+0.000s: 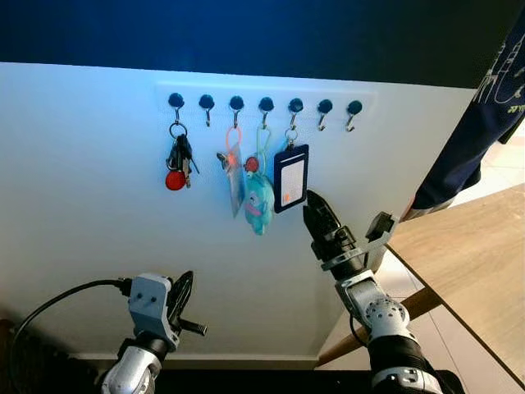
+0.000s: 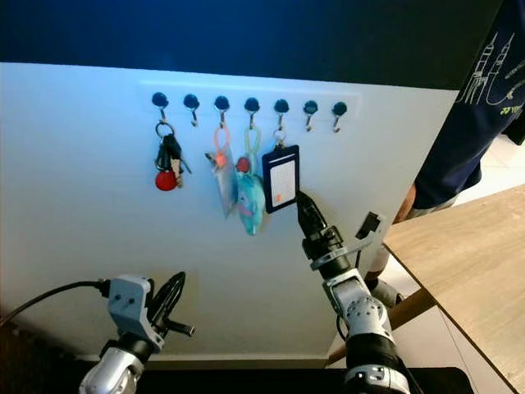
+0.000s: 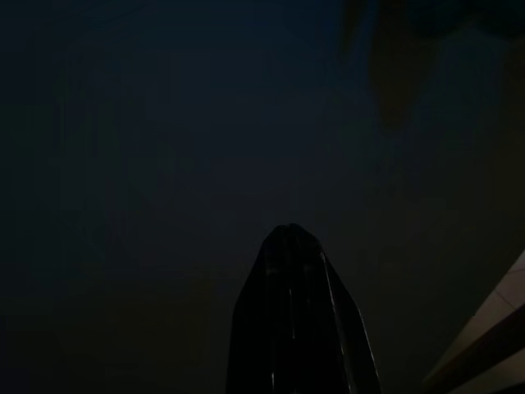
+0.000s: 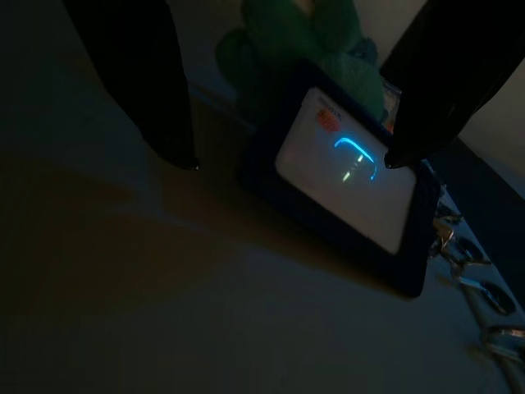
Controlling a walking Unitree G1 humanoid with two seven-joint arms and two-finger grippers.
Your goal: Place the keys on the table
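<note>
Up near the wall, the right gripper [image 1: 315, 207] spreads its fingers empty, touching nothing, just below the dark-blue rectangular card holder [image 1: 290, 177]; the metal keys with a red round fob [image 1: 178, 163] hang well left. The left gripper [image 1: 182, 289] hangs pinched together.

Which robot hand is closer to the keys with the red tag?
Neither is clearly closer. The keys hang on the leftmost hook. The left gripper is low, straight beneath them. The right gripper is raised off to their right, by the blue card holder.
</note>
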